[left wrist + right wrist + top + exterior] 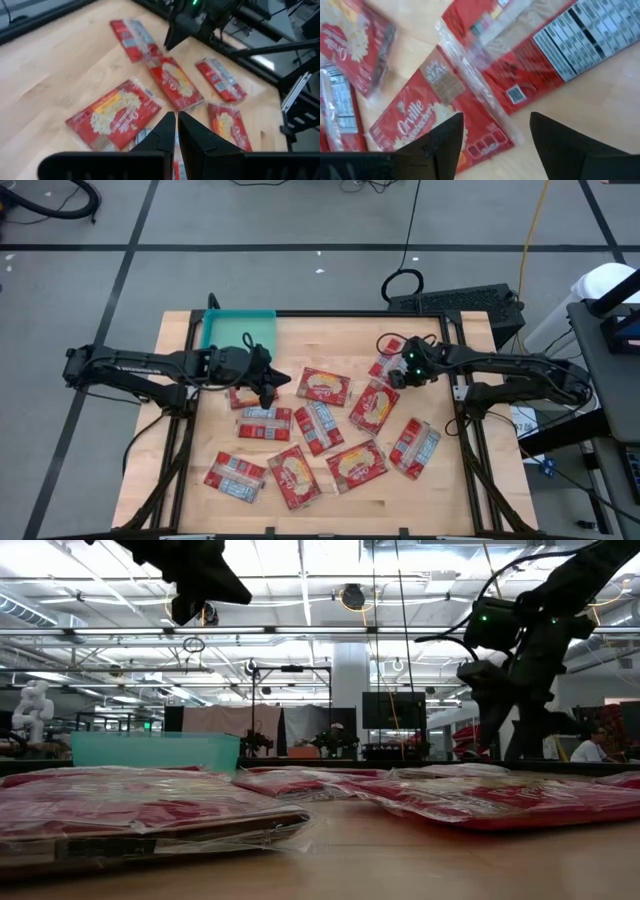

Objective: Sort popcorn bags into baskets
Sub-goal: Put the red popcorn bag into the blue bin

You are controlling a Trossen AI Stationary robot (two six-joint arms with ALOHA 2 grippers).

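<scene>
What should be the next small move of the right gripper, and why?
Probably lower and close on a packet. The right gripper is open, holds nothing and hangs just above the popcorn bags; the teal basket looks empty.

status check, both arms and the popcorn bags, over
Left gripper shut, empty, above bags near the teal basket. Right gripper open over a popcorn bag, nothing held. Basket looks empty; nothing blocking.

The left gripper (268, 392) hangs above the popcorn bags (322, 426), the basket (238, 332) just behind it; a bag lies under the right gripper (392, 372).
</scene>
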